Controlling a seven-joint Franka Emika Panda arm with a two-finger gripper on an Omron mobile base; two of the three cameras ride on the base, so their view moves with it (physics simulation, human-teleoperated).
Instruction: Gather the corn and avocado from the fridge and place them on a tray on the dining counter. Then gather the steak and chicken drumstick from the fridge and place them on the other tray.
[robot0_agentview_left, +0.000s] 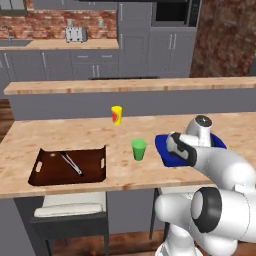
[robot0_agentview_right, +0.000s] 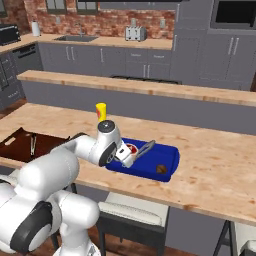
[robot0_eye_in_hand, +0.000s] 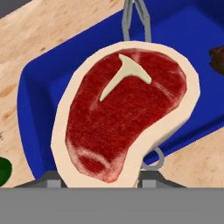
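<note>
The gripper (robot0_agentview_right: 131, 152) hangs over the left end of the blue tray (robot0_agentview_right: 170, 154), which lies on the wooden dining counter (robot0_agentview_right: 215, 165) toward its near edge. In the hand view a raw steak (robot0_eye_in_hand: 124, 111), red with a pale fat rim and a white T-shaped bone, sits right in front of the hand between the fingers and above the blue tray's floor; the fingertips show on either side of the meat, so the jaws look pinched on the steak, part-way closed around it. A pair of grey metal tongs (robot0_agentview_right: 146, 148) lies in the blue tray beside the steak, and a small dark brown item (robot0_agentview_right: 161, 169) rests near the tray's right end, too small to identify. Further left along the counter, near its front edge, a dark brown tray (robot0_agentview_left: 50, 172) holds another pair of tongs (robot0_agentview_left: 72, 163). A green cup (robot0_agentview_left: 139, 149) stands between the two trays, and a yellow cup (robot0_agentview_left: 116, 115) with a red mark, not readable, stands toward the counter's far edge. No legible writing or brand shows anywhere.
</note>
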